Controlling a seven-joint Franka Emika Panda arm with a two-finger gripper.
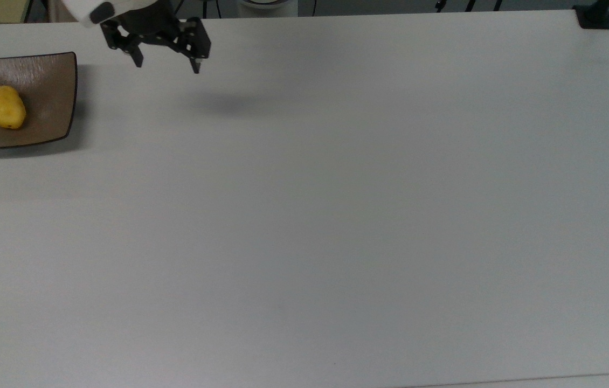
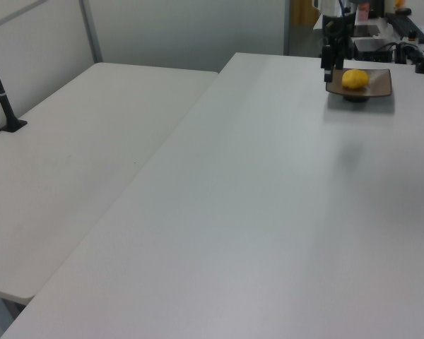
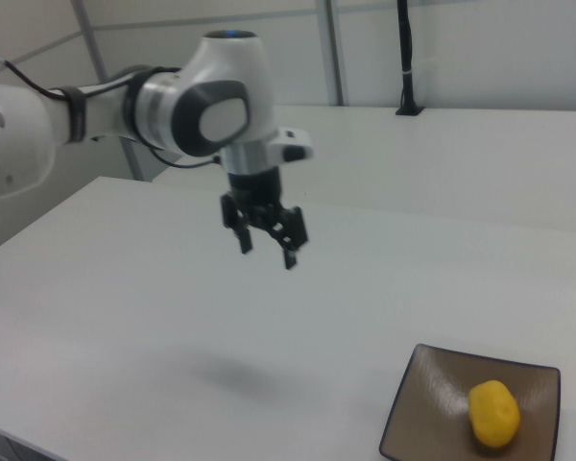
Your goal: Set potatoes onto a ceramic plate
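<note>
The potato lies on its side inside the plate, toward the left half of the dish in the top view, at the upper left of that frame – the upturned corners and rim should keep an egg-shaped thing like this from rolling off. In the right view the same pair sits at the lower right, potato resting on the plate. The gripper hangs above the bare worktop, well apart from the plate, its fingers spread and holding nothing – a pose that suggests the placing is done. Its shadow falls on the worktop, so it is raised clear.
</note>
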